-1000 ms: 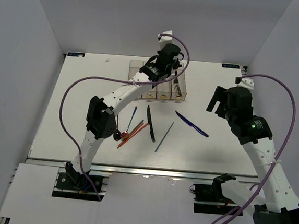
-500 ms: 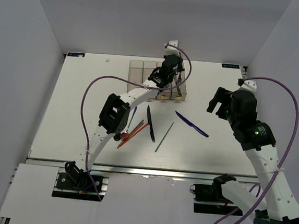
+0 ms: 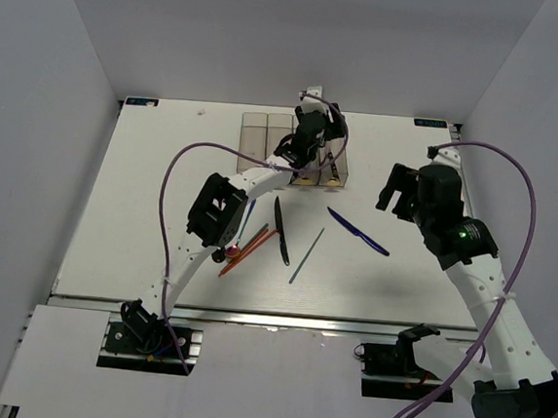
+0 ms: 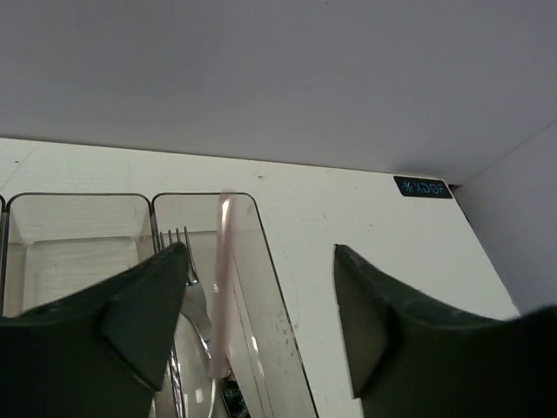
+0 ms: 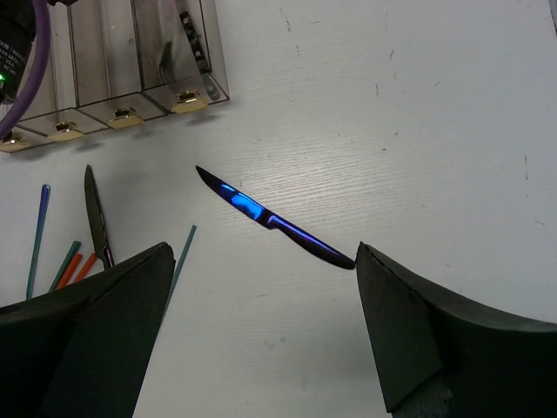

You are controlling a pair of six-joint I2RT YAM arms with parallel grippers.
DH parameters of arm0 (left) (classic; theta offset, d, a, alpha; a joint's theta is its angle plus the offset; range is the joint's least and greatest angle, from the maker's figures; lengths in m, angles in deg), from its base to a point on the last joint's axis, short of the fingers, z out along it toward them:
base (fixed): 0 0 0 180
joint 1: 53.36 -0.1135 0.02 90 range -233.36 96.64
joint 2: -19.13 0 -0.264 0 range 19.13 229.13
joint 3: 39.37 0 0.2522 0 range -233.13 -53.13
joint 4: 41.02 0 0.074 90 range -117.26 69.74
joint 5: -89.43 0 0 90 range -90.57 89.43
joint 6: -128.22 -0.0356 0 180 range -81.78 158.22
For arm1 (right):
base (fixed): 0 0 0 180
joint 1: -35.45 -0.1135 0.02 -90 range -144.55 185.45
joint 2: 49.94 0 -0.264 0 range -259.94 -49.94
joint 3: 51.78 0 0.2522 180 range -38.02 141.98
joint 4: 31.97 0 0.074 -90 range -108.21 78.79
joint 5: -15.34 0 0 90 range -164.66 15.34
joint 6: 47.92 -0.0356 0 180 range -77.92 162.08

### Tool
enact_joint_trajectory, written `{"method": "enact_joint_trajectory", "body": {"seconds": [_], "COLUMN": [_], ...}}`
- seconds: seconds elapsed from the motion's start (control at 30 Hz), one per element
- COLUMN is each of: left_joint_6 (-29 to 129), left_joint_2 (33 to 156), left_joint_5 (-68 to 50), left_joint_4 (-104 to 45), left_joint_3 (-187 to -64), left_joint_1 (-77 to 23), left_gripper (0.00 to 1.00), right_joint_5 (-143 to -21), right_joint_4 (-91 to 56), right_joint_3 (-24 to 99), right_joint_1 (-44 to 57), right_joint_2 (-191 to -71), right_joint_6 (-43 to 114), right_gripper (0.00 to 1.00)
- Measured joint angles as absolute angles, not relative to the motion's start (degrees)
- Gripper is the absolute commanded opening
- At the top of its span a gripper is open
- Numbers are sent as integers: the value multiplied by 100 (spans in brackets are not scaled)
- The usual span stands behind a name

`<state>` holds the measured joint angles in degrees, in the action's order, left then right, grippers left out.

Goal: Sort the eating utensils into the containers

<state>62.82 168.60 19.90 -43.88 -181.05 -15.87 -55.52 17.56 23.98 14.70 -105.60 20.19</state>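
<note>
- The left arm stretches far across the table [image 3: 155, 179], elbow bent, with its wrist above the right end of the containers [image 3: 257, 129].
- The left gripper [image 4: 258, 261] stands wide. A pinkish utensil [image 4: 224, 279] leans in the rightmost bin between the fingers, touching neither, just beside a silver fork [image 4: 187, 270].
- The right arm is bent at the table's right side, and the right gripper [image 5: 263, 252] is spread wide, holding nothing.
- A blue knife [image 5: 274, 222] lies flat on the table below the gap between its fingers. A black knife [image 5: 96, 218] lies well to the left.

White table [image 3: 166, 160], matte top. Black label [image 3: 430, 123] at 1 o'clock corner; second label [image 3: 140, 101] at 11 o'clock. Grey walls [image 3: 34, 100] enclose.
</note>
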Motion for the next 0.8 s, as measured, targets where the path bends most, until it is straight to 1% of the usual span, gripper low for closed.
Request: {"method": "enact_joint_trajectory", "body": {"seconds": [0.17, 0.2, 0.23, 0.27, 0.37, 0.5, 0.63, 0.73, 0.77, 0.8], "left_joint_6": [6420, 6426, 6420, 6404, 6380, 6420, 6658, 6848, 6874, 6885], "left_joint_2": [16705, 16606, 16488, 16309, 15406, 13599, 11088, 9271, 8834, 8452], "left_joint_5": [1747, 1701, 1675, 1675, 1767, 2115, 2486, 2670, 2718, 2744], "left_joint_4": [-4362, -4284, -4220, -4085, -3440, -2216, -1252, -758, -553, -312], "left_joint_3": [-18008, -17971, -17914, -17829, -17370, -16699, -15259, -14009, -13700, -13449], "left_joint_1": [-1576, -1569, -1563, -1545, -1491, -1410, -1349, -1355, -1368, -1384], "left_gripper": [82, 85, 96, 98, 98, 98, 98, 98, 98, 98], "right_joint_5": [-5836, -5965, -6118, -6321, -6818, -7069, -7342, -7506, -7556, -7635], "right_joint_4": [1361, 1238, 1103, 978, 766, 493, 427, 406, 441, 521], "right_joint_3": [2225, 2140, 2041, 1941, 1788, 1528, 1158, 1141, 1182, 1272], "right_joint_1": [1470, 1470, 1470, 1470, 1470, 1465, 1465, 1485, 1503, 1529], "right_joint_2": [-10828, -10896, -10964, -11056, -11510, -12129, -12430, -12734, -12916, -13136], "right_joint_6": [2157, 2251, 2358, 2500, 3062, 3892, 4609, 5029, 5140, 5225], "right_gripper": [89, 89, 89, 89, 89, 89, 90, 84, 81, 80]}}
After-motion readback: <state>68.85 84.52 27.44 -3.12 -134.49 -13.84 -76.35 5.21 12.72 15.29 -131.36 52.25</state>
